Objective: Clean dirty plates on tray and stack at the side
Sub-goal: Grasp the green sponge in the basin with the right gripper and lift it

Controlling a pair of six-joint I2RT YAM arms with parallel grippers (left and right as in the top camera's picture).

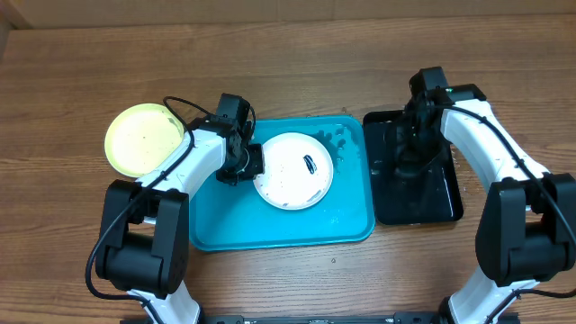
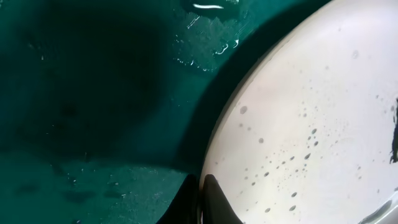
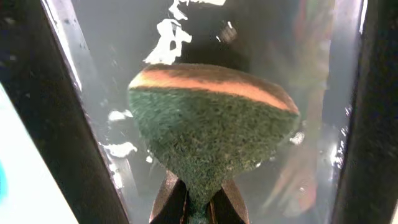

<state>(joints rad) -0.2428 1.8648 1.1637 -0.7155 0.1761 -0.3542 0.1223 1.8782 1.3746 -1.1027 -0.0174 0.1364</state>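
2 plates show on my overhead camera. The lime-green plate (image 1: 139, 139) lies on the wooden surface (image 1: 297, 54) at the upper left of the frame, outside the turquoise tray (image 1: 225, 229) and near its left side. The white plate (image 1: 292, 171) lies inside that tray, in its upper middle, with a short dark smear (image 1: 309, 163) just right of its centre. My left tool (image 1: 250, 163) sits at this plate's left edge. On the left wrist camera 1 dark fingertip (image 2: 217, 199) meets the speckled rim, and the tool is closed, but I cannot tell whether it is pinching the plate. My right tool (image 1: 414, 155) hangs over the black tray (image 1: 445, 202), just right of the turquoise one. Its fingers (image 3: 166, 198) are pinching the narrow end of a green sponge (image 3: 211, 124) with an orange band, above the wet tray floor.
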